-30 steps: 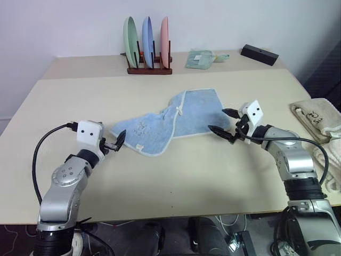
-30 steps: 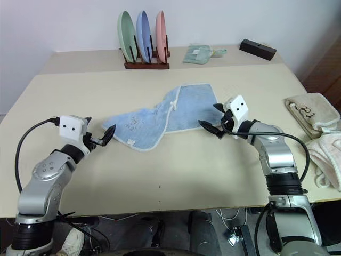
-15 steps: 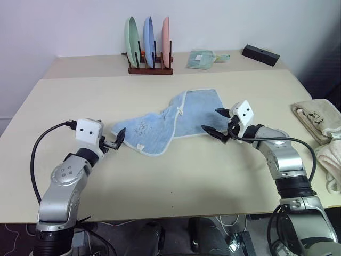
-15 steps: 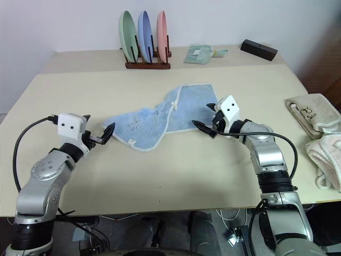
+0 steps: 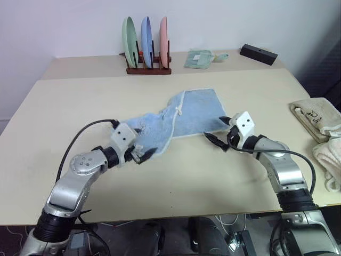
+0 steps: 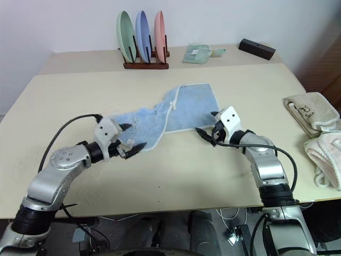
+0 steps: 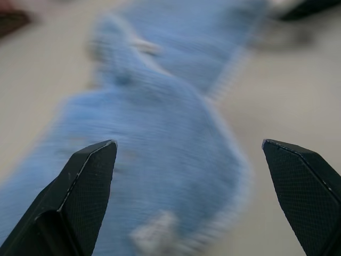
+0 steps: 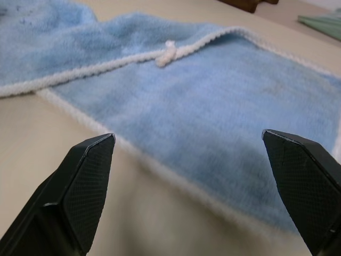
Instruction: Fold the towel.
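Note:
The light blue towel (image 5: 184,113) lies crumpled and partly doubled over in the middle of the table, with its white trim and a small loop tag (image 8: 168,52) showing. My left gripper (image 5: 144,142) is open over the towel's near left corner, and the blue cloth (image 7: 160,154) fills the gap between its fingers. My right gripper (image 5: 216,128) is open at the towel's near right edge, fingers low over the table. In the right wrist view the trimmed edge (image 8: 176,176) lies just ahead of them. Neither gripper holds any cloth.
A wooden rack with three plates (image 5: 148,49) stands at the back, with a pale green folded cloth (image 5: 200,58) and a black box (image 5: 258,53) to its right. Beige towels (image 5: 319,118) lie at the table's right edge (image 5: 298,80).
My left gripper has swung right from the bare table onto the towel's near left corner. My right gripper has sunk a little and come closer to the towel's right edge. Both stay open.

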